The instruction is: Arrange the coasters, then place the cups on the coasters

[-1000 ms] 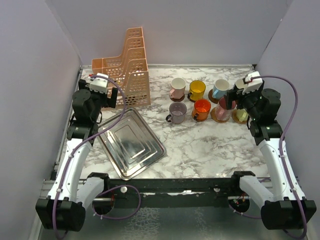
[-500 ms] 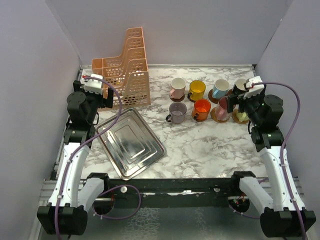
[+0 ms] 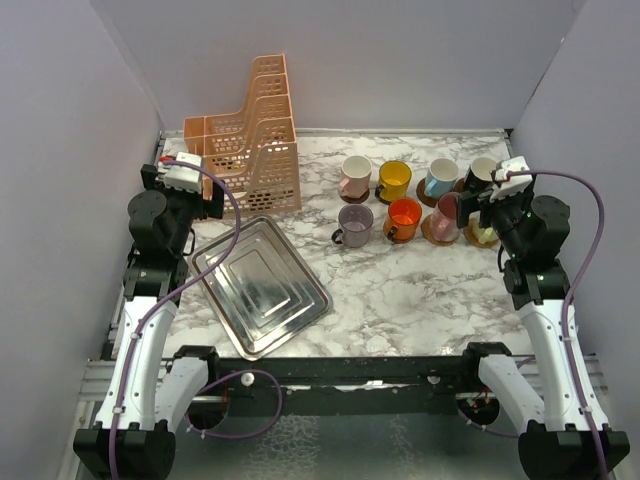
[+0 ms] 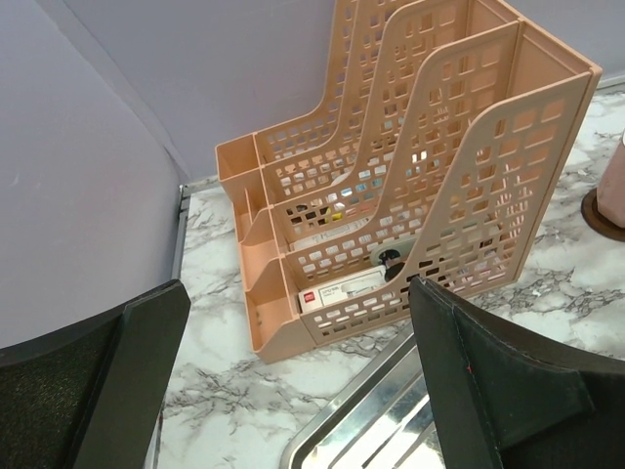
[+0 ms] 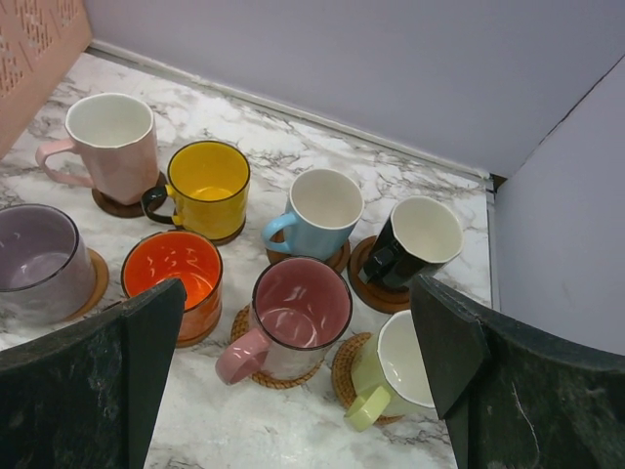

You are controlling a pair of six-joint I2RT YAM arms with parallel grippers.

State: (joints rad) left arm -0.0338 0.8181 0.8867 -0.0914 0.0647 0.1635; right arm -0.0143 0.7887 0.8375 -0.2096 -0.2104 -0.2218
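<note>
**Top view.** Left pincer stands released at the table's left edge, beside the rack and left of the far corner of the tray; it is well apart from the cups. These stand far right in two rows of four, each on a coaster. Right pincer, jaws wide and grasping nothing, hangs over the right end of the near row; it covers part of the maroon cup and sits just beside the green cup; contact cannot be judged from here.

**Left wrist view.** Jaws apart, nothing held; the rack fills the gap ahead; the tray's corner shows at the bottom edge. The pink cup is cut off at the right edge. Items inside the rack show through the lattice but are too small to identify.

**Right wrist view.** Fingers are splayed at both lower corners, with nothing gripped.
- Far row, left to right: pink cup, yellow cup, blue cup, black cup.
- Near row: grey cup, orange cup, maroon cup, green cup.

The maroon cup lies centred between the fingertips, beneath them. The green cup is partly cut off by the right finger; the orange cup is partly covered by the left finger; the grey cup is cropped by the frame. The coasters under the pink and yellow cups show as dark slivers only; those under the maroon and green cups look woven.
</note>
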